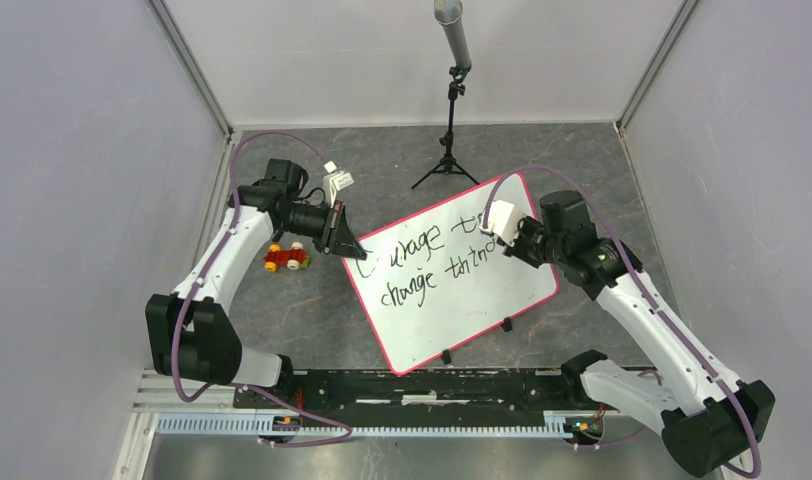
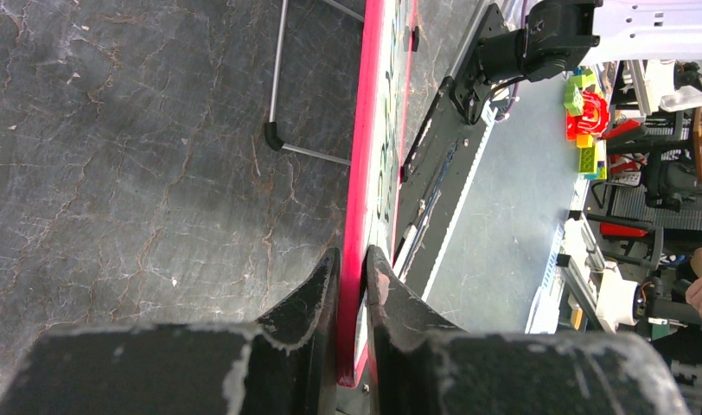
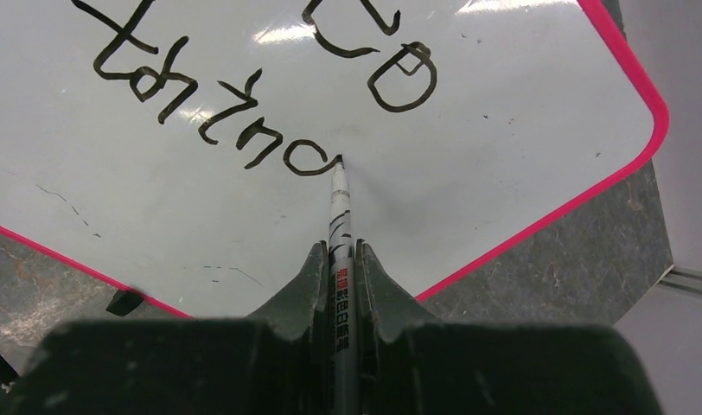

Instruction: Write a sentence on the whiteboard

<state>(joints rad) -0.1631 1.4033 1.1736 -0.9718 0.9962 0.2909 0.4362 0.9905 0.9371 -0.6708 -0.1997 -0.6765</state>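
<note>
- The dark grey table (image 1: 312, 310) fills the floor of the overhead view, with white walls around it.
- The whiteboard (image 1: 467, 320) lies slanted at the table's middle, between the two arms. The left wrist view sees it edge-on, as little more than its pink-red rim (image 2: 361, 173). The right wrist view looks onto its white face (image 3: 469, 112) and one rounded corner.
- The sentence (image 1: 427, 262) runs in two black lines. From overhead its right end is hidden under the right arm. The right wrist view shows those last letters (image 3: 244, 121) close up and tilted.
- The left gripper (image 1: 348, 246) sits at the board's left corner. Only its own camera shows the fingers (image 2: 317, 294) pinching the rim from both sides.
- The right gripper (image 1: 504, 228) hangs over the board's upper right part, its fingers (image 3: 306, 281) pressed onto a marker.
- A microphone stand (image 1: 449, 150) is behind the board.
- A red-and-yellow toy car (image 1: 287, 258) rests just left of the board, seen only from overhead.
- The marker (image 3: 340, 216) touches the board with its tip at the end of the last stroke.
</note>
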